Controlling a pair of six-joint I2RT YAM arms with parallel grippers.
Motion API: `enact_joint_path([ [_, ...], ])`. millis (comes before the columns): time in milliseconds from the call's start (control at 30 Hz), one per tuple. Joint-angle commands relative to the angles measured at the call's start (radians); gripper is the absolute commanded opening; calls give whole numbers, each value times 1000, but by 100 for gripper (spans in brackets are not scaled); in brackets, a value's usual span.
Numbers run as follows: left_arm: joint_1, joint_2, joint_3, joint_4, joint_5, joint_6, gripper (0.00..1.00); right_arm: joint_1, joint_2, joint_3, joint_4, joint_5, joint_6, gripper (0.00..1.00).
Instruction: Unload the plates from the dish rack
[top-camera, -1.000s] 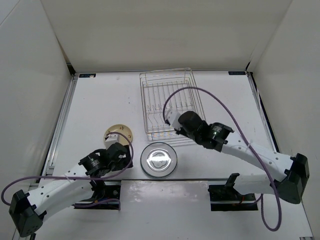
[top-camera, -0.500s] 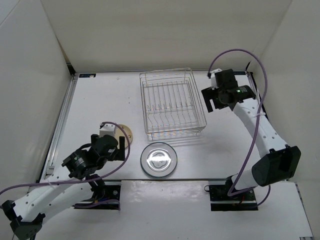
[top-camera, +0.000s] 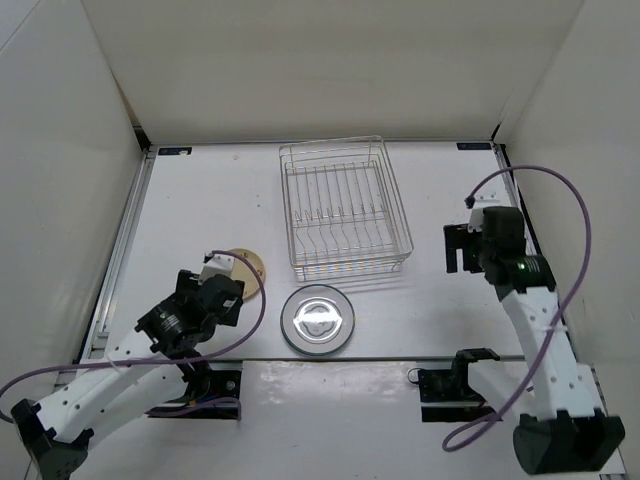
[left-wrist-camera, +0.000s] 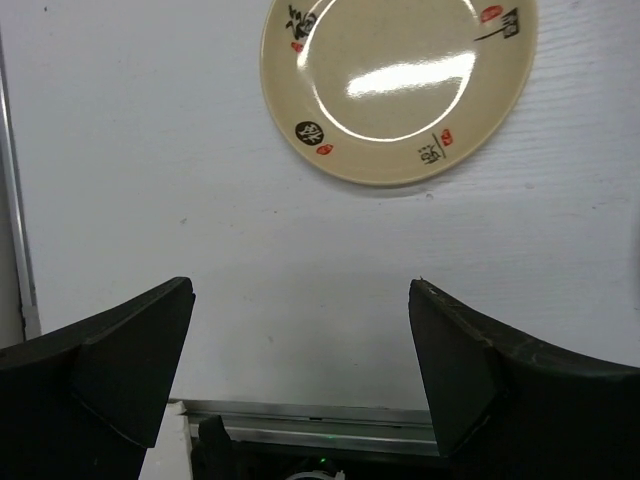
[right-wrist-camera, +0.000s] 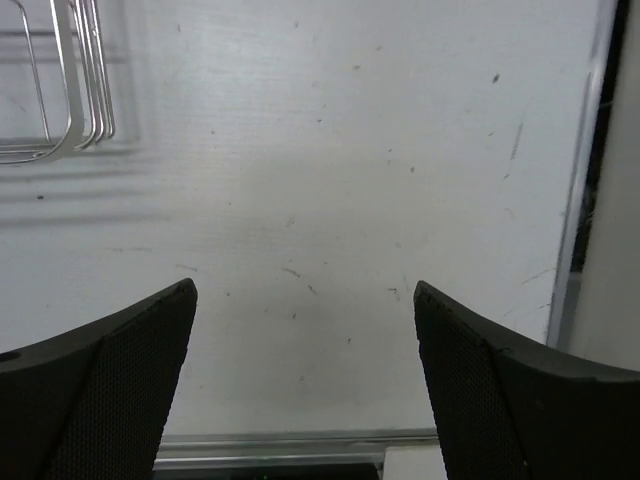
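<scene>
- dish rack (top-camera: 345, 215): stands upright on the table (top-camera: 200, 200), at the centre toward the far side; one corner of its wire frame shows at the upper left of the right wrist view.
- tan plate (left-wrist-camera: 400, 80): lies flat on the table, face up, outside the dish rack and well to its near left. dark and red marks sit on its rim. in the top view the left arm covers part of it.
- silver plate (top-camera: 318, 320): lies flat on the table just in front of the dish rack's near edge, apart from the wires. whether a second plate lies beneath it cannot be told.
- left fingers (left-wrist-camera: 130, 350): spread wide apart, holding nothing; above bare table, with the tan plate ahead of them and not touching.
- right fingers (right-wrist-camera: 120, 360): spread wide apart, holding nothing; above bare table to the right of the dish rack, near the table's right edge rail.
</scene>
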Motion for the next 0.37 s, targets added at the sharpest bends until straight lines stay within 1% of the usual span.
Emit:
enact_joint_path([
  [0,49,47,16,29,-13,29,99,-8,-109,-61,164,46,-43,90],
  [33,61,54,17,28,-4,31,99,-8,-149,-105,175,60,-61,90],
  [67,72,58,13,37,22,31,99,-8,-154,-110,188,45,-64,90],
  [100,113,58,13,48,28,32,99,-8,-146,-113,182,39,-66,90],
  [167,140,52,-7,61,60,37,99,-8,-120,-111,169,24,-51,90],
  [200,187,34,-16,95,65,32,99,-9,-105,-108,150,-8,-44,90],
  [233,205,28,-51,107,79,31,99,-9,-96,-113,149,-24,-60,90],
  [300,273,-5,-78,182,87,51,99,-9,-60,-105,147,1,-38,90],
  [333,294,-18,-114,233,97,61,99,-11,-48,-92,138,19,-31,90],
])
